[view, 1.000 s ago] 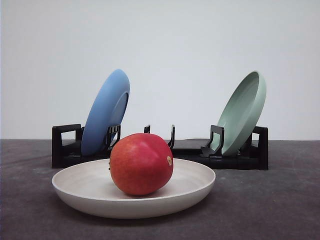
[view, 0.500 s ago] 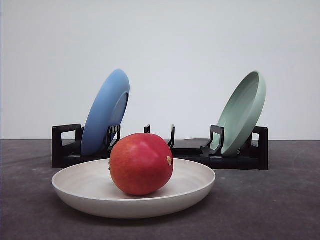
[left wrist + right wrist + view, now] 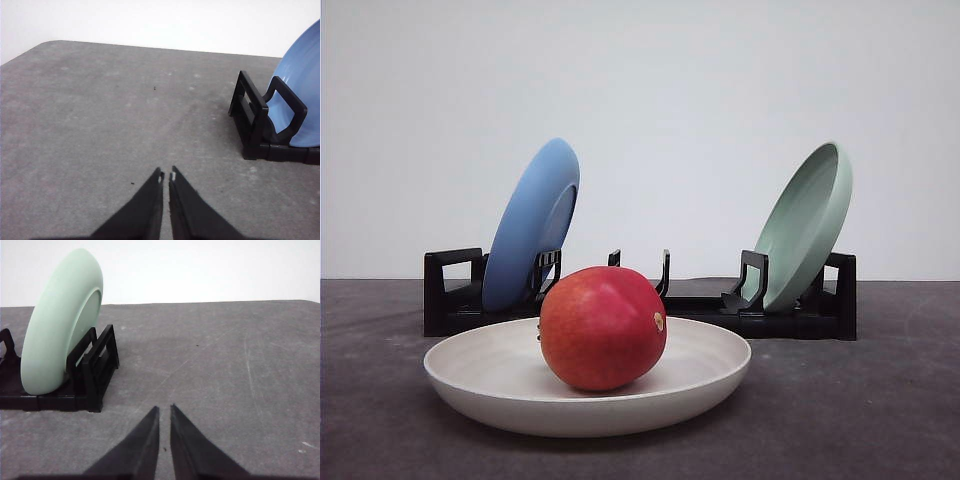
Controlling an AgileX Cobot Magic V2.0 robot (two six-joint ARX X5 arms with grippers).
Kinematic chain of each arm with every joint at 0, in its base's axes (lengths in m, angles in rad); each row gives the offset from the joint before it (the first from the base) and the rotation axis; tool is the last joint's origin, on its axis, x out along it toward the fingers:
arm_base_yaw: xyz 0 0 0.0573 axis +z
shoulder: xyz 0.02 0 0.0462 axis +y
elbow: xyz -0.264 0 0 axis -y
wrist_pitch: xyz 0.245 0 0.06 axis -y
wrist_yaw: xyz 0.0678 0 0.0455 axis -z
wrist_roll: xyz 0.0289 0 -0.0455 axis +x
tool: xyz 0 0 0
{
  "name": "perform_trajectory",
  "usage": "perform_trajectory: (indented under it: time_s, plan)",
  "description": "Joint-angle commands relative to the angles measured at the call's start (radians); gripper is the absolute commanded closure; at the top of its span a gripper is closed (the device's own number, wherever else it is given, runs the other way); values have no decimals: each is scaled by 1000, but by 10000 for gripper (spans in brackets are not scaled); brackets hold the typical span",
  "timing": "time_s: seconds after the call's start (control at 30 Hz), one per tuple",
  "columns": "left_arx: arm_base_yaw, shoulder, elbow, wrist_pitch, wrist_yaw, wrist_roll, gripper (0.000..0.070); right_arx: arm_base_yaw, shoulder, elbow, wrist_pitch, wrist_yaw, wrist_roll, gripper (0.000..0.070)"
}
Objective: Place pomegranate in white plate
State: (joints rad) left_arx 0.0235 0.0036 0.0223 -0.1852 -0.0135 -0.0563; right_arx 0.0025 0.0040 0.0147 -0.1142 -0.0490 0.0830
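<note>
Front view: pomegranate (image 3: 603, 327) sits inside the white plate (image 3: 710, 375), resting on the dish floor a bit left of centre, pale spot facing right. Nothing is touching it. Behind the plate is the black rack (image 3: 800, 310) with the blue plate (image 3: 532, 222) leaning in its left slot and the pale green plate (image 3: 807, 225) in its right slot.

Left gripper (image 3: 166, 176): fingers pressed nearly together, only a hairline slit between the tips, nothing held. Bare grey table (image 3: 100, 110) ahead of the tips; the rack end and blue plate lie well beyond the fingers, off to one side. Right gripper (image 3: 164, 410): same, fingers close together with a thin gap, empty. The green plate in the rack is well ahead of the tips and off to the other side.

Step, as I judge it: placement is done, fruit released, both arms parked clear. Task looks complete. Next move calls for nothing more than holding off or homing; no regrasp needed. Only risk I'd flag is the round fruit rolling, but the raised rim should contain it.

Versus the earlier front frames: no change. Fruit, plate and rack are all in the same spots, so the fruit has settled.
</note>
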Motion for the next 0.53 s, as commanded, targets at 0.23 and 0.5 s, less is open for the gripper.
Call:
perform_trajectory:
  time_s: [0.23,0.5]
  plan:
    - [0,-1,-10,-1,-4,-6,700,-1,0,-4,13,1,9,665]
    - [0,-1,-10,-2,-3,-6,700,-1,0,-4,13,1,9,665]
